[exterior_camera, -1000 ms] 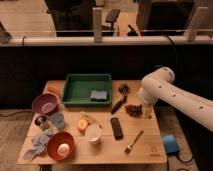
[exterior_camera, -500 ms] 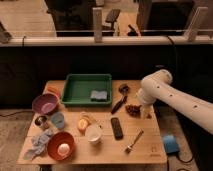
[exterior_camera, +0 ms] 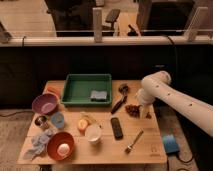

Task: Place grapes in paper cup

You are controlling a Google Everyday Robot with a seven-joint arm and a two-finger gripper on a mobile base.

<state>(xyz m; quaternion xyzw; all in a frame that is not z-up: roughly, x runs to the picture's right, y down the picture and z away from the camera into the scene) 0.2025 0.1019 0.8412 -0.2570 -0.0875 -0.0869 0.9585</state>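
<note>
The pincer [exterior_camera: 144, 112] has dropped, jaws spread, right of centre to above the grapes [exterior_camera: 132, 109] lying on the surface [exterior_camera: 152, 141], so a grasp looks near; the paper cup [exterior_camera: 93, 134] waits lower centre

The gripper [exterior_camera: 143, 111] hangs open above the grapes [exterior_camera: 132, 109]. The cup [exterior_camera: 93, 134] stands at 8 o'clock of the grapes, with the remote [exterior_camera: 116, 128] between them.

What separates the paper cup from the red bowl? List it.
The paper cup is white, narrow and looks empty; the red bowl is wider, lower and holds a pale round object. Both sit upright near the front edge of the table. The end effector is above the grapes.
</note>
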